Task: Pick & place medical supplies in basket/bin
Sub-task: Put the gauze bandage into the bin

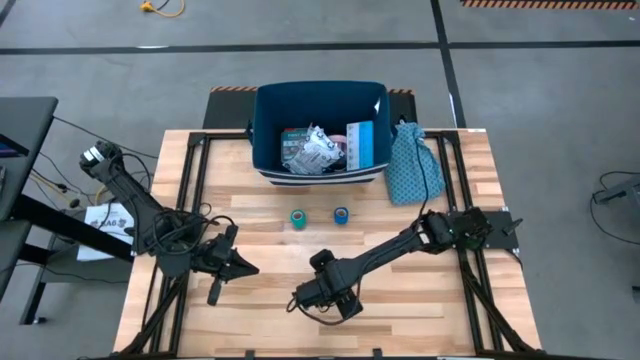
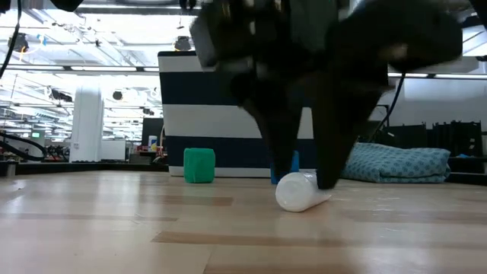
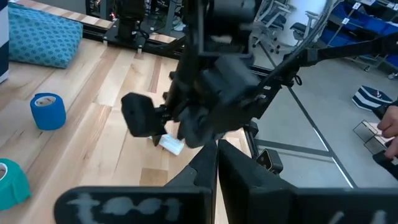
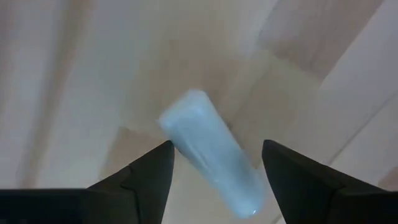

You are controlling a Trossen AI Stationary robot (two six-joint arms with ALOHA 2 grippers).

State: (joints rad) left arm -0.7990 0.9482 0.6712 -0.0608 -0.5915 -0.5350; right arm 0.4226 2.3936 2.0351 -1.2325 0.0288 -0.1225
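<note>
Looking down from the high view, you find the right gripper (image 1: pixel 305 300) low over the wooden table (image 1: pixel 420 300) in the lower middle of the frame, its fingers (image 4: pixel 146 171) spread on either side of the small white tube (image 4: pixel 208 158), not clamped on it. The tube lies on its side on the wood. Your left gripper (image 1: pixel 245 266) waits at lower left, clenched on nothing. A teal tape roll (image 1: pixel 298 217) and a blue tape roll (image 1: pixel 341 215) sit mid-frame, just below the navy bin (image 1: pixel 265 125), which holds printed packets (image 1: pixel 312 150). A teal dotted cloth (image 1: pixel 408 165) lies right of it.
</note>
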